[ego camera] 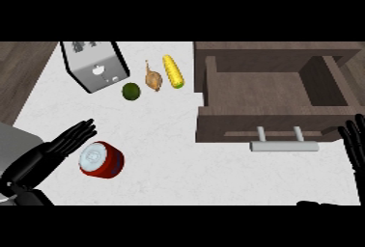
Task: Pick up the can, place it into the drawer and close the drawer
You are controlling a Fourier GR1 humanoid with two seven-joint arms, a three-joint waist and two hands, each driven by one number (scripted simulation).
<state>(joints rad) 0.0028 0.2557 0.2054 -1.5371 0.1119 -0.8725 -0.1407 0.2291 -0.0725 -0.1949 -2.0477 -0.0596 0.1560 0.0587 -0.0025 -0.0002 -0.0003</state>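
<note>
**Counter.** White, faintly veined stone counter (185,178). It carries every loose item listed here.

**Can.** Red cylindrical metal can (100,159) with a pale silver-white top. It sits on the counter at the lower left, its pale end turned toward the view. It is outside the drawer and well apart from it.

**Drawer.** Dark brown wooden drawer (214,123) at the right, pulled out and open, with its bare wooden floor showing. The front panel faces the view's lower edge.

**Handle.** Silver bar handle (283,146) on two short posts, fixed to the drawer's front panel.

**Left hand.** Black left hand (53,150) on a grey forearm, entering from the lower left. The fingers are straight, slightly spread and point up and to the right. They hold nothing. The fingertips lie just beyond the can's far side, and contact cannot be told.

**Right hand.** Black right hand (353,142) at the view's right edge, near the right end of the drawer front. The fingers are straight and upright, around nothing.

**Toaster.** Silver box-shaped toaster (96,65) at the upper left, set at a slant.

**Fruit.** Dark green round fruit (130,91), just beside the toaster's lower right corner.

**Bulb.** Brown bulb (153,80) with a thin stalk, just right of the fruit.

**Corn cob.** Yellow corn cob (173,71), between the bulb and the drawer's left wall.
</note>
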